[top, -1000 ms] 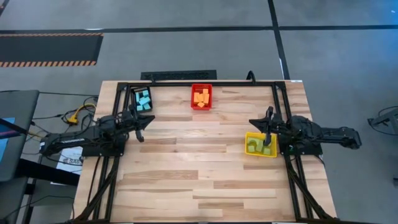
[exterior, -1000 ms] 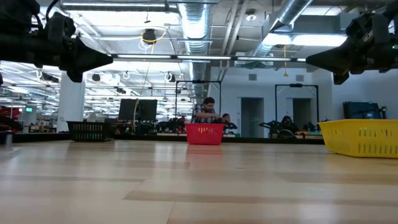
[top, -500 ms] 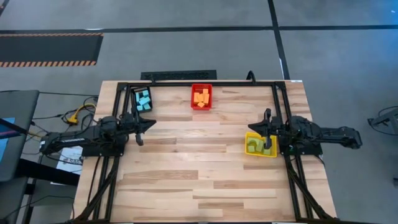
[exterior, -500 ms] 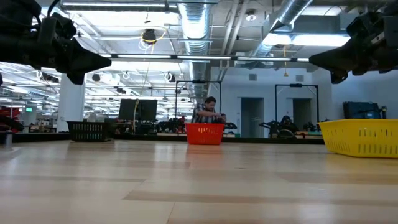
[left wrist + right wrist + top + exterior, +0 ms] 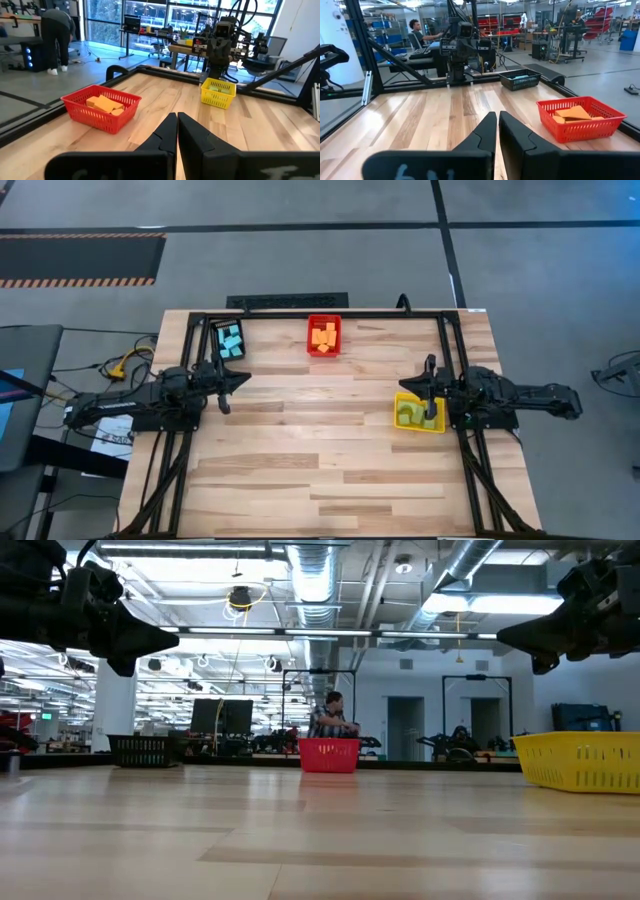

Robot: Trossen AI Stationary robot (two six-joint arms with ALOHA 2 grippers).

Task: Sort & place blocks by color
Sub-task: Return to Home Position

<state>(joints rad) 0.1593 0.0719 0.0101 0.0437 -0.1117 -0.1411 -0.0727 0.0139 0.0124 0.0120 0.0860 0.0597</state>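
Blocks (image 5: 323, 335) lie sorted by colour in three bins on your worktop (image 5: 320, 450). The blue blocks (image 5: 231, 340) fill the black bin (image 5: 218, 332) near the far left corner. The orange blocks (image 5: 322, 330) are piled in the red bin (image 5: 324, 353) at the middle of the far edge. The green blocks (image 5: 413, 416) sit in the yellow bin (image 5: 420, 429) against the right edge, about halfway along it.

Your left gripper (image 5: 243, 377) hangs over the left edge of the worktop, on the near side of the black bin and clear of it. It points toward the middle, its two fingers (image 5: 167, 131) are pressed together and it holds nothing. Your right gripper (image 5: 403, 383) hangs above the far corner of the yellow bin, well up off the surface as the low view shows. Its fingers (image 5: 489, 130) are likewise together with nothing between them, and it touches neither the bin nor the green blocks
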